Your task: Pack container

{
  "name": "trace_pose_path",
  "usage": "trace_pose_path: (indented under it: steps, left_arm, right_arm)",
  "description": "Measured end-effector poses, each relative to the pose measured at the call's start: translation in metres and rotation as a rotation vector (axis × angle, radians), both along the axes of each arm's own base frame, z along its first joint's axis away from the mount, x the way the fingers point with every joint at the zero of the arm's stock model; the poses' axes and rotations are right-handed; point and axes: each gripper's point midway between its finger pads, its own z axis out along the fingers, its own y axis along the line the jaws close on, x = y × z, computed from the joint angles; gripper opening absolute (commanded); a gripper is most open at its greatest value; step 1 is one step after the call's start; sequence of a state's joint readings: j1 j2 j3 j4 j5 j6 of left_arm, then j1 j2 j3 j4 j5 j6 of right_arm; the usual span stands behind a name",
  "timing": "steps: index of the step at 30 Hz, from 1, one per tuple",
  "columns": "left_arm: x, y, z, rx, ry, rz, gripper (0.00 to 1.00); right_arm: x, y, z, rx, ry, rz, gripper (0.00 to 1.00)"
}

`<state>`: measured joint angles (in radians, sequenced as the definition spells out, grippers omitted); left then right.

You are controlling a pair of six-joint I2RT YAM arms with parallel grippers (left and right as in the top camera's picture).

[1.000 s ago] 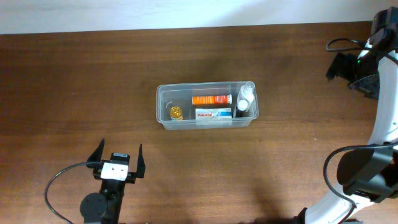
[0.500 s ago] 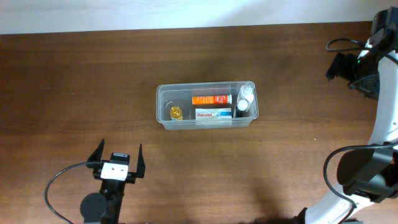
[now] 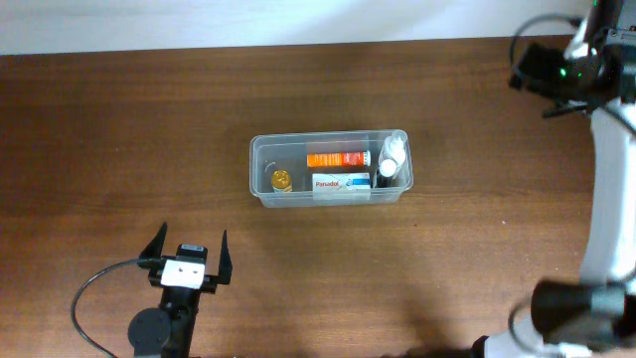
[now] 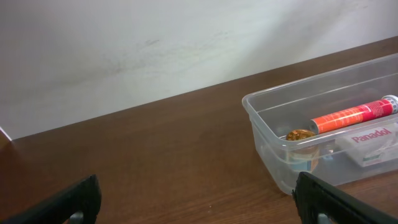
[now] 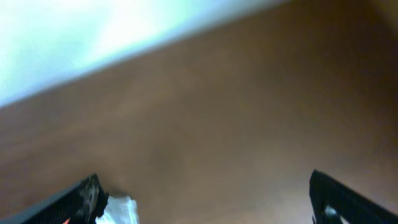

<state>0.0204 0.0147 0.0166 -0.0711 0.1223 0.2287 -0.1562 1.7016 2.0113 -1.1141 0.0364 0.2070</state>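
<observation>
Well, the container (image 3: 254, 164) holds a tube (image 3: 338, 159), box (image 3: 341, 182), jar (image 3: 281, 180) and bottle (image 3: 391, 159), and the left gripper (image 3: 189, 247) and right gripper (image 5: 204, 190) are spread wide, holding nothing, so packing looks done.

The overhead camera looks straight down on the container (image 3: 329, 169). The left wrist camera, low and nearer, faces the container's left end, which both views share.

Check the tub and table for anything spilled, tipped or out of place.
Nothing stands out. The orange tube, Panadol box, small gold jar and white bottle all sit inside the container, which rests flat on the table.
</observation>
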Motion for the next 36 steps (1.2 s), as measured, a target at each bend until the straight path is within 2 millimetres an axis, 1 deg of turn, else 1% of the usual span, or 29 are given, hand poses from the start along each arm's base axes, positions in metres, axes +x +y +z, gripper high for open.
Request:
trace_pose_path:
  steps: [1, 3, 4, 6, 7, 8, 9, 11, 12, 14, 17, 18, 19, 21, 22, 25, 28, 30, 34, 36]
  left_arm:
    - [0.000, 0.000, 0.000, 0.000, 0.000, 0.000, 0.99]
    - [0.000, 0.000, 0.000, 0.000, 0.000, 0.000, 0.99]
    - [0.000, 0.000, 0.000, 0.000, 0.000, 0.000, 0.99]
    - [0.000, 0.000, 0.000, 0.000, 0.000, 0.000, 0.99]
    - [0.000, 0.000, 0.000, 0.000, 0.000, 0.000, 0.99]
    - [0.000, 0.000, 0.000, 0.000, 0.000, 0.000, 0.99]
    - [0.000, 0.000, 0.000, 0.000, 0.000, 0.000, 0.99]
    - [0.000, 0.000, 0.000, 0.000, 0.000, 0.000, 0.99]
    - [0.000, 0.000, 0.000, 0.000, 0.000, 0.000, 0.99]
    - [0.000, 0.000, 0.000, 0.000, -0.001, 0.000, 0.99]
    - [0.000, 0.000, 0.000, 0.000, -0.001, 0.000, 0.99]
    - [0.000, 0.000, 0.000, 0.000, -0.001, 0.000, 0.99]
    - [0.000, 0.000, 0.000, 0.000, 0.000, 0.000, 0.99]
    - [0.000, 0.000, 0.000, 0.000, -0.001, 0.000, 0.99]
    - [0.000, 0.000, 0.000, 0.000, -0.001, 0.000, 0.99]
    - [0.000, 0.000, 0.000, 0.000, -0.002, 0.000, 0.99]
    - [0.000, 0.000, 0.000, 0.000, -0.002, 0.000, 0.99]
    - [0.000, 0.000, 0.000, 0.000, -0.002, 0.000, 0.99]
    - [0.000, 0.000, 0.000, 0.000, -0.002, 0.000, 0.99]
    - [0.000, 0.000, 0.000, 0.000, -0.002, 0.000, 0.99]
  right_arm:
    - [0.001, 0.011, 0.015, -0.019, -0.055, 0.036, 0.98]
    - [-0.007, 0.041, 0.053, -0.072, -0.187, 0.136, 0.98]
    - [-0.014, 0.055, 0.068, -0.100, -0.239, 0.185, 0.98]
    - [-0.030, 0.077, 0.090, -0.145, -0.320, 0.270, 0.98]
    - [-0.038, 0.084, 0.098, -0.169, -0.357, 0.302, 0.98]
    - [-0.054, 0.093, 0.106, -0.200, -0.405, 0.341, 0.98]
    - [-0.059, 0.094, 0.107, -0.206, -0.410, 0.349, 0.98]
    - [-0.074, 0.096, 0.111, -0.231, -0.467, 0.366, 0.98]
    - [-0.089, 0.095, 0.104, -0.245, -0.482, 0.371, 0.98]
    - [-0.104, 0.094, 0.102, -0.266, -0.544, 0.370, 0.98]
    - [-0.135, 0.091, 0.075, -0.285, -0.609, 0.366, 0.98]
    - [-0.140, 0.091, 0.072, -0.289, -0.637, 0.363, 0.98]
    - [-0.147, 0.091, 0.063, -0.291, -0.660, 0.363, 0.98]
    - [-0.161, 0.092, 0.038, -0.292, -0.686, 0.369, 0.98]
    - [-0.166, 0.093, 0.029, -0.290, -0.704, 0.372, 0.98]
    - [-0.173, 0.096, -0.004, -0.288, -0.731, 0.388, 0.98]
    - [-0.177, 0.099, -0.042, -0.281, -0.751, 0.408, 0.98]
    - [-0.180, 0.102, -0.062, -0.276, -0.764, 0.421, 0.98]
    - [-0.187, 0.106, -0.097, -0.269, -0.784, 0.443, 0.98]
    - [-0.189, 0.106, -0.110, -0.267, -0.786, 0.446, 0.98]
